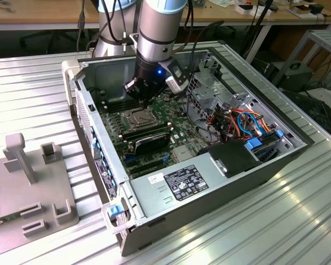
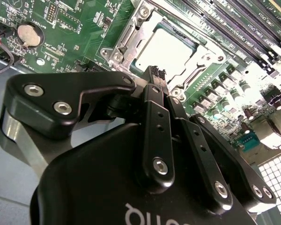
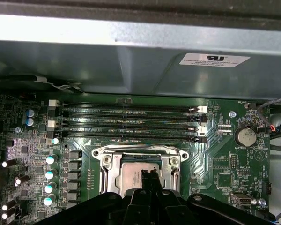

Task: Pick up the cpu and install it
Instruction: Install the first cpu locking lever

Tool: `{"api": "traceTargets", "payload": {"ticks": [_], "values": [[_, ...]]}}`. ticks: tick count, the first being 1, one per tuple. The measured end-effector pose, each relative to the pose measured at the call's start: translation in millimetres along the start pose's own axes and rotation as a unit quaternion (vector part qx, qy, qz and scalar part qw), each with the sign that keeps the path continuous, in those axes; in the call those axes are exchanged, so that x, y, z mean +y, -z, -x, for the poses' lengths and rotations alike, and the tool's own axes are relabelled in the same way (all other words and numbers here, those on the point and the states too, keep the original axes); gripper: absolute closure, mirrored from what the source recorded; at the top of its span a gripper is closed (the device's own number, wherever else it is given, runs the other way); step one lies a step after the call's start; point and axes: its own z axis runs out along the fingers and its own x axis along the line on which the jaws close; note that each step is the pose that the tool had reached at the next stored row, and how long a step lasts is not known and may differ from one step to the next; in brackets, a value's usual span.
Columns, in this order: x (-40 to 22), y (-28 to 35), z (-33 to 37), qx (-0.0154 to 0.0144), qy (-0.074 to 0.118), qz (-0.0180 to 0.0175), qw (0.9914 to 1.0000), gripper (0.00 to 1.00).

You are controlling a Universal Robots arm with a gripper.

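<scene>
The tool point(image 2: 160, 84) hangs inside the open computer case point(image 1: 276, 160), its two black fingers point(image 3: 150, 178) pressed together tip to tip with nothing visibly pinched between them. The cpu point(image 2: 165, 50) lies directly below and just ahead of those fingertips — a pale grey square sitting flat inside the metal-framed socket point(image 3: 140, 157) of the green motherboard point(image 3: 220, 164), and by the look of it already seated. Being square, it has no long axis to line up with; what counts is that its edges run parallel to the socket frame. Beyond the tool, on the far side of the socket, lie the long black memory slots point(image 3: 126, 124), and past them the case's grey wall. Room is tight — board components crowd the socket. The case rests on a ribbed metal surface point(image 1: 33, 83).
</scene>
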Motion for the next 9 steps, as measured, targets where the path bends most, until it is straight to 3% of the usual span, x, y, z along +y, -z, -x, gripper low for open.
{"api": "traceTargets", "payload": {"ticks": [9], "values": [[-0.3,0.7,-0.1,0.0001,0.000,-0.0001,1.00000,0.89]]}}
